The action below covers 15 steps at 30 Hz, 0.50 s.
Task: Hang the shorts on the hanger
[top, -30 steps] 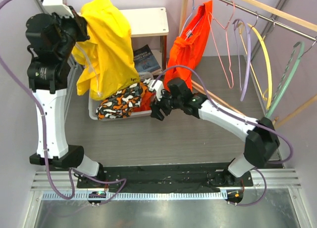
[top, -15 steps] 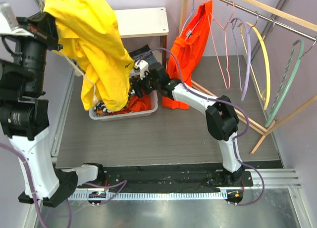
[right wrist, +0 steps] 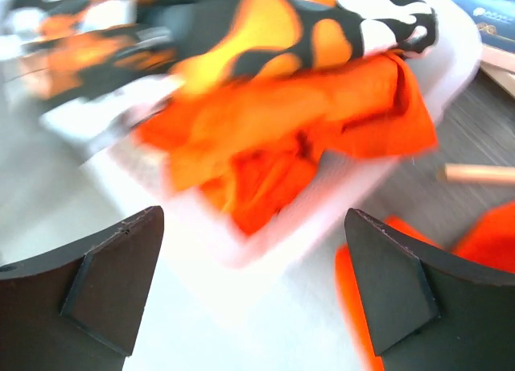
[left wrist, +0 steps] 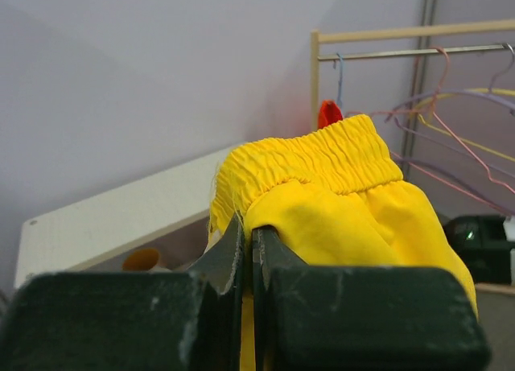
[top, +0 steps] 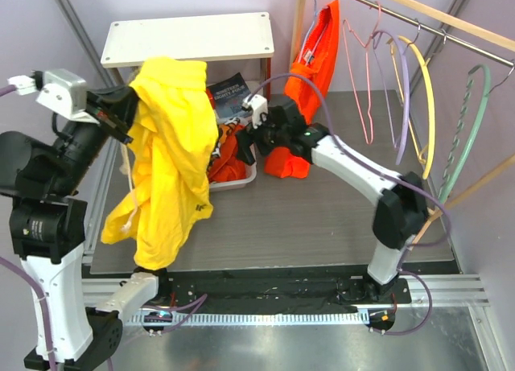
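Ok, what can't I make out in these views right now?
- Top view: the shorts hang in front of the bin, hiding its left half.
- Top view: the shorts' logo is too small to read.
- Left wrist: the left claw, shut on the shorts, blocks their lower part.
- Right wrist: the patterned cloth is motion-blurred.

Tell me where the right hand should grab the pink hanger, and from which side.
Grip the pink hanger at its lower end, probably coming from below on the near side. It hangs by its hook from the rail, with the orange garment on one side and the lilac hanger on the other, so only the bottom hangs free. The right hand is open and empty.
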Each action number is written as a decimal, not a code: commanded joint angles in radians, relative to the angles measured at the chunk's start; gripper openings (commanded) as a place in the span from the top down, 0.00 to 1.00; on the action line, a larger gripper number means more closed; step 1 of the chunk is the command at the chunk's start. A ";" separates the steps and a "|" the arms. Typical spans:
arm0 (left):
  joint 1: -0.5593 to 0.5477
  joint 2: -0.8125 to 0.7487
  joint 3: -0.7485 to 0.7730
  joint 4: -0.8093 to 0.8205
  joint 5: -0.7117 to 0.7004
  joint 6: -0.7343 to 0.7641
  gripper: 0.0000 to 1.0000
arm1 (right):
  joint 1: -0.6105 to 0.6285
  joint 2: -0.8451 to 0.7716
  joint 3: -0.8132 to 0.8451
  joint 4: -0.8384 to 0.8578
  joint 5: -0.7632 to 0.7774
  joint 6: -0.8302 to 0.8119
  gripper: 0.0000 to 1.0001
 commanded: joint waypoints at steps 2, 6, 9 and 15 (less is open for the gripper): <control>-0.005 0.002 -0.102 -0.041 0.184 0.009 1.00 | 0.007 -0.325 -0.121 -0.155 -0.065 -0.046 0.00; -0.003 0.023 -0.243 -0.088 0.149 0.086 1.00 | 0.007 -0.514 -0.227 -0.231 -0.076 -0.072 0.00; -0.021 -0.009 -0.393 -0.119 0.138 0.185 1.00 | 0.007 -0.592 -0.270 -0.297 -0.097 -0.092 0.00; -0.221 -0.090 -0.628 -0.161 0.008 0.413 1.00 | 0.007 -0.656 -0.333 -0.316 -0.131 -0.105 0.00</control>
